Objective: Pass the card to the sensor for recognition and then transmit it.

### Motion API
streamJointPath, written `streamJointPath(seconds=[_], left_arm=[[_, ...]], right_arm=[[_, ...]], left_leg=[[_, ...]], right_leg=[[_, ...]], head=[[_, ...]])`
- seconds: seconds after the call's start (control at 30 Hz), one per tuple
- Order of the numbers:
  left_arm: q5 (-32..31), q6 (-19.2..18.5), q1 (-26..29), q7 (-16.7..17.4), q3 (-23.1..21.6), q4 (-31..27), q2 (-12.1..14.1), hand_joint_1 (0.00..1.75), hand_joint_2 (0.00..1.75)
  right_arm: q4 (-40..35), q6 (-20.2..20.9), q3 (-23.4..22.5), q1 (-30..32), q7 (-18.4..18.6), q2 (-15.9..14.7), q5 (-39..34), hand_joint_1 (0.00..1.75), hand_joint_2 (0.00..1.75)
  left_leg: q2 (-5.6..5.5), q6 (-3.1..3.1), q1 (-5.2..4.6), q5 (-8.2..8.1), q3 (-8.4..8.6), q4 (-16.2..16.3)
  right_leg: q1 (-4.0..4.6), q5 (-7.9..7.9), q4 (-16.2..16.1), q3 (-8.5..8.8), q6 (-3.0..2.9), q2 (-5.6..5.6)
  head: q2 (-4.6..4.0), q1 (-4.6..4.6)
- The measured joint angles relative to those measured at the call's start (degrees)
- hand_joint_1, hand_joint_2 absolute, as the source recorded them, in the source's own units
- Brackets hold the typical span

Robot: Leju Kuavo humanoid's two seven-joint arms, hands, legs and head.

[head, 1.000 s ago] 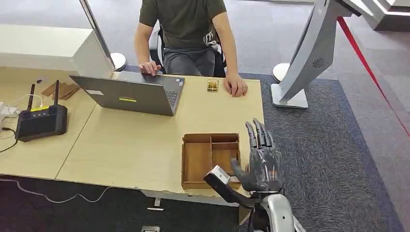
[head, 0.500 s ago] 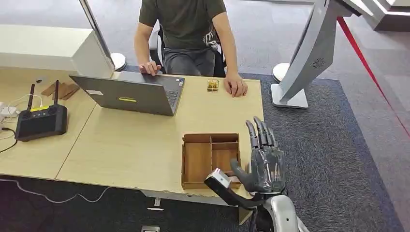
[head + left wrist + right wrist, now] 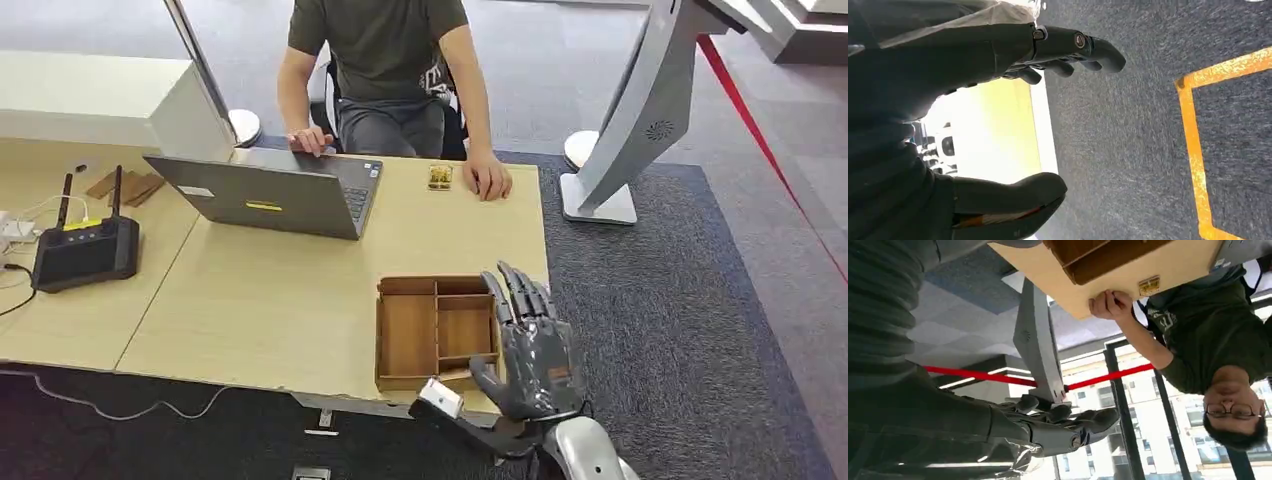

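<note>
Hovering right hand (image 3: 535, 350): held flat at the table's (image 3: 300, 290) near corner, fingers extended and apart, nothing grasped; it overlaps the wooden divided tray (image 3: 436, 330).
Left hand (image 3: 948, 125): fingers and thumb apart, nothing held, seen above grey carpet.
Writing: none legible.
Card: cannot be made out.
Person (image 3: 385, 60): seated behind an open laptop (image 3: 270, 195).
</note>
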Motion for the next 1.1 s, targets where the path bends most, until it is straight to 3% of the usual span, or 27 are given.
streamJointPath(seconds=[0.4, 0.83, 1.1], left_arm=[[-0.5, 0.2, 0.0, 0.0, 0.0, 0.0, 0.0, 0.00, 1.75], [0.2, 1.0, -0.1, 0.3, 0.3, 0.0, 0.0, 0.00, 1.75], [0.2, 1.0, 0.0, 0.3, 0.3, 0.0, 0.0, 0.00, 1.75]], right_arm=[[2.6, 3.1, 4.2, 0.6, -2.9, 0.4, -1.0, 0.00, 1.75], [15.6, 2.1, 7.5, -1.0, -5.3, 5.2, 1.7, 0.00, 1.75], [19.4, 1.9, 8.2, -1.6, -5.4, 6.6, 1.7, 0.00, 1.75]], left_leg=[[0.00, 0.00, 0.00, 0.00, -0.01, 0.0], [-0.01, 0.00, 0.01, 0.01, -0.01, 0.0], [-0.01, 0.00, 0.01, 0.00, -0.02, 0.0]], right_leg=[[0.00, 0.00, 0.0, 0.01, 0.00, 0.00], [0.01, 0.00, 0.0, 0.01, 0.00, 0.00], [0.00, 0.00, 0.0, 0.01, 0.00, 0.00]], head=[[0.00, -0.02], [0.00, 0.00], [0.00, 0.00]])
